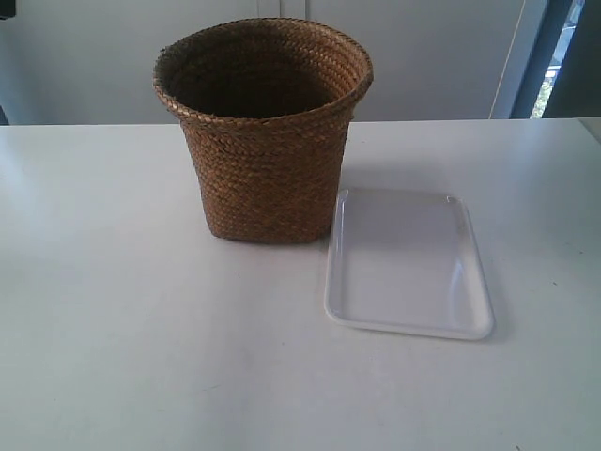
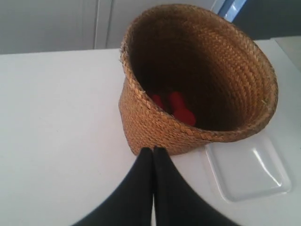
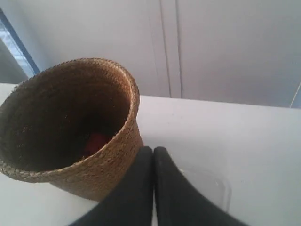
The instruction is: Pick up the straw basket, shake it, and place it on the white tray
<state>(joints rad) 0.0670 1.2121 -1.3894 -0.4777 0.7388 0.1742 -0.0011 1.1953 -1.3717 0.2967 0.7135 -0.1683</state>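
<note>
On the desk (image 1: 122,329), the straw basket (image 1: 268,141) is standing upright just beside the white tray (image 1: 408,268), not yet lifted. Left tool (image 2: 153,150) and right tool (image 3: 154,150) are hovering nearby, fingers pressed together, empty, apparently staging for approach.

Bright, even daylight, washed out over the white table (image 1: 113,329). Faint soft shadows beside the straw basket (image 1: 268,178), dark inside, and the white tray (image 1: 408,326). Blurred close up at the left gripper (image 2: 153,150) and right gripper (image 3: 153,149).
</note>
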